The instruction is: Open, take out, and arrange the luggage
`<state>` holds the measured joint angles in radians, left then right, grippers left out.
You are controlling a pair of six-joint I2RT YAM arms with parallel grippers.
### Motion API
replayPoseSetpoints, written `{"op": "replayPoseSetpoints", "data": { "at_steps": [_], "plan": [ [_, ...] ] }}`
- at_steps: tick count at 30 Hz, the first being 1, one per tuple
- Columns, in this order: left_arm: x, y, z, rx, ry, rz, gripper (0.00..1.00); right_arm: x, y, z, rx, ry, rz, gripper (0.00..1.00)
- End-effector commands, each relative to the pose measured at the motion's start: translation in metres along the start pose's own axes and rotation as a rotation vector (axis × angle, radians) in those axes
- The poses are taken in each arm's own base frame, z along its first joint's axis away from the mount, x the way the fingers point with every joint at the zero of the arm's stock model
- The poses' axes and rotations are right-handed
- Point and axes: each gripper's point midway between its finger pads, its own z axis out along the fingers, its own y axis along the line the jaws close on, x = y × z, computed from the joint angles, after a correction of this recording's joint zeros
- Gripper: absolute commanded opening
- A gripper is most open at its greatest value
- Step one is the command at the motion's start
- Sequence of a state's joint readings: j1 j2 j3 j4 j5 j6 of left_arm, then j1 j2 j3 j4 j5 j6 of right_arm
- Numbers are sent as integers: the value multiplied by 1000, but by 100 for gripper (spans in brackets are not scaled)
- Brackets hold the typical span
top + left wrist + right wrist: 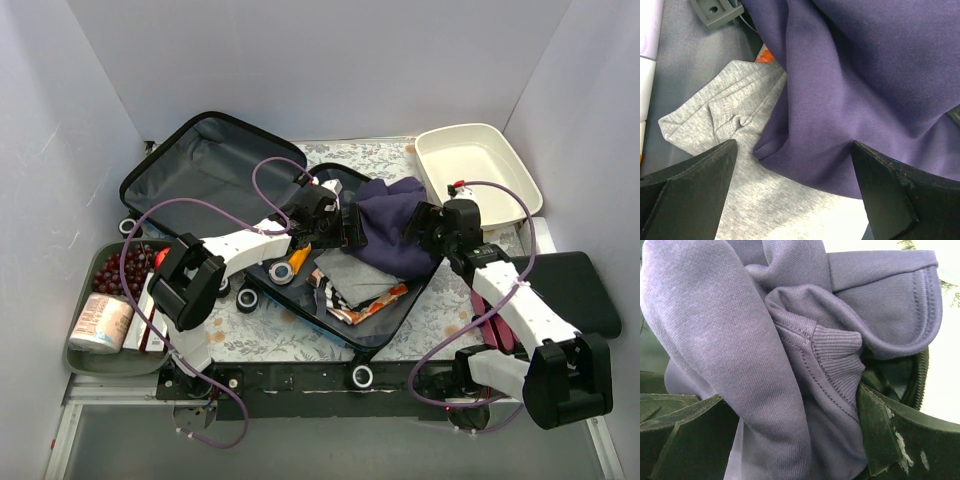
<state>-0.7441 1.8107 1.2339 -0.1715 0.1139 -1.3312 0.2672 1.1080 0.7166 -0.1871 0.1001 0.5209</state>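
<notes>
The luggage lies open on the table, its grey-lined lid (200, 170) at the back left and its base (392, 322) in the middle holding clothes. A purple sweatshirt (390, 225) is heaped on the base's far side, over a folded grey garment (350, 275). My left gripper (350, 228) is open at the sweatshirt's left edge; in the left wrist view (794, 150) the purple hem (865, 75) and grey cloth (715, 120) lie between the jaws. My right gripper (418, 222) stands wide open at its right side, purple folds (740, 330) filling the gap (795, 400).
A white tub (475, 165) stands at the back right and a flat black case (570, 285) at the right. A grey bin (100, 362) at the left holds red grapes and a roll. A tape roll (283, 273) and patterned cloth (365, 300) lie in the base.
</notes>
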Motion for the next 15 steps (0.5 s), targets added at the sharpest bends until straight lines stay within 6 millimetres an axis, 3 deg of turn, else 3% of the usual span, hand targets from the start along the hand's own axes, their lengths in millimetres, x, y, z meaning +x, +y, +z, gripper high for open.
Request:
{"op": "replayPoseSetpoints", "data": {
  "at_steps": [1,3,6,7,9,11,12,14,15],
  "plan": [
    [-11,-10,-3,24,-33,15,98,40,-13,15,34,144,57,96],
    [-12,-10,-3,23,-34,17,98,45,-10,18,23,163,73,96],
    [-12,-9,-4,18,-40,15,98,52,-12,24,23,174,90,85],
    [-13,-9,-5,16,-43,15,98,51,-11,25,16,166,91,66],
    [-14,-8,-7,10,-50,17,98,47,-10,23,6,141,89,46],
    [-16,-9,-10,8,-60,17,98,35,-4,20,-24,90,82,2],
    [-17,-9,-12,10,-62,19,98,31,0,18,-58,64,60,1],
    [-20,-12,-17,15,-69,34,98,9,29,1,-222,-43,42,1],
    [-24,-16,-25,17,-78,40,98,-16,46,-9,-315,-164,39,1]
  ]
}}
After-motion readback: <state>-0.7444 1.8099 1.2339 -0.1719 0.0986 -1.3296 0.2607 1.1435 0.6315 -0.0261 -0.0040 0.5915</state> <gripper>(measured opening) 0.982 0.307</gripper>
